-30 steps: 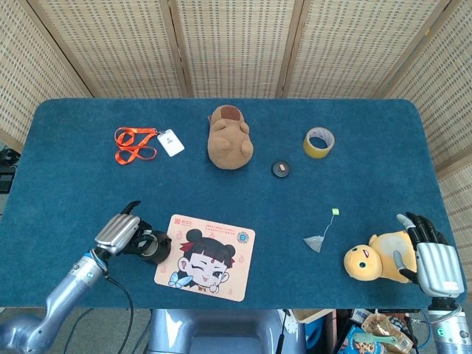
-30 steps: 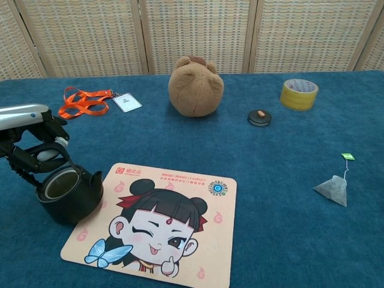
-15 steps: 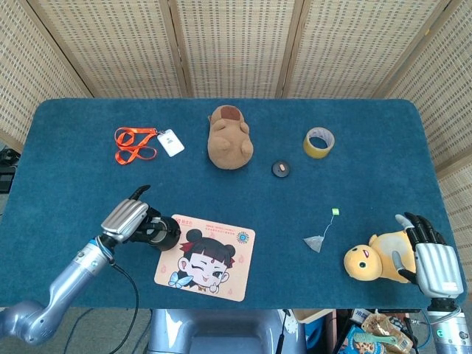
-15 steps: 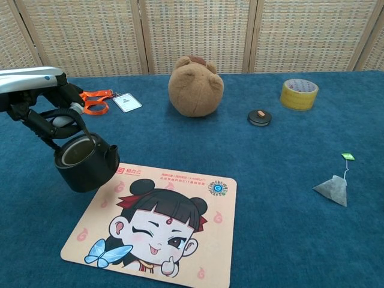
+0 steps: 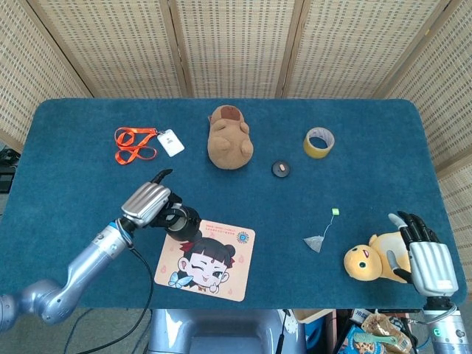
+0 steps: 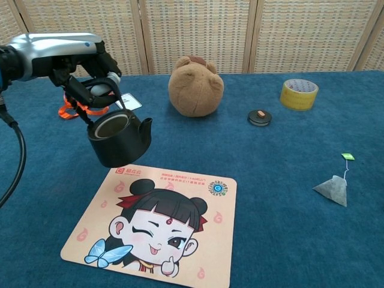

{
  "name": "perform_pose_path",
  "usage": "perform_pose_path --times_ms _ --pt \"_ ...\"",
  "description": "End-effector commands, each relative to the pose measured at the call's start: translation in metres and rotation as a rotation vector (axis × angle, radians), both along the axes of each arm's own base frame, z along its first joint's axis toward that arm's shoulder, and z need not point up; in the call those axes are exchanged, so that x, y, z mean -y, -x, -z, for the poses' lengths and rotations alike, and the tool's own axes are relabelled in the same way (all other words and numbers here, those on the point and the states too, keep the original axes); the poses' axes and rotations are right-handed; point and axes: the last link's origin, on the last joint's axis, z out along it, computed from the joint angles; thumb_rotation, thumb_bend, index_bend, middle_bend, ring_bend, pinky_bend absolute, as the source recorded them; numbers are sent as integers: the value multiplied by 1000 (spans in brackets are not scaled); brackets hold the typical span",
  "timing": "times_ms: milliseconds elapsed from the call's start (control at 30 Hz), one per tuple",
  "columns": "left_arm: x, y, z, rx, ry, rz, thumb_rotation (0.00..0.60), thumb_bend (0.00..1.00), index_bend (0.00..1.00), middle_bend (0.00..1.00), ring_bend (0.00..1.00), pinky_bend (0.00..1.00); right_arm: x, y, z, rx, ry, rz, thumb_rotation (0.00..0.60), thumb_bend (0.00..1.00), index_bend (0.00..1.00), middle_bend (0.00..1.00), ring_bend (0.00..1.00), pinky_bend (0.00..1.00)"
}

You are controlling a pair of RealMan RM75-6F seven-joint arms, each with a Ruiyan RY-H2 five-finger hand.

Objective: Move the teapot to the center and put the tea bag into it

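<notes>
Counter (image 5: 88, 192) covered in matt dark-blue cloth, short nap. Teapot (image 6: 117, 139) matt black, slightly rough, looks like cast iron but can't confirm. Left hand (image 6: 87, 66) brushed silver metal with black plastic fingers. Mat (image 6: 156, 225) smooth printed sheet, low sheen. Brown plush toy (image 6: 195, 86) fuzzy. Tape roll (image 6: 299, 94) glossy yellow plastic. Tea bag (image 6: 332, 189) grey mesh fabric.

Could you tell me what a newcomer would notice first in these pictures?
Probably the black teapot, lidless, hanging by its handle from the left hand above the far-left corner of the cartoon mat. Next, the brown plush at the table's far middle, and the yellow plush beside the right hand.
</notes>
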Motion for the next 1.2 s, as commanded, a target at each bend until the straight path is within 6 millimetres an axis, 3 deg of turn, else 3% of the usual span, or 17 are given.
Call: perform_pose_path --times_ms 33,500,833,1200 --pt "-8 -16 7 -11 8 19 600 459 824 813 703 0 -1 -5 0 -5 -5 -19 600 570 178 208 144 313" --pt "-29 -77 49 -62 20 76 600 459 824 811 703 0 -1 -16 1 -22 -31 -58 600 570 178 208 144 313" --pt "-27 -113 79 -93 41 124 600 459 825 811 697 0 -1 -17 1 -24 -32 -60 600 569 178 208 144 313" --pt "-27 -133 105 -121 43 122 600 459 825 796 677 0 -1 -15 0 -23 -31 -56 600 570 178 208 144 313"
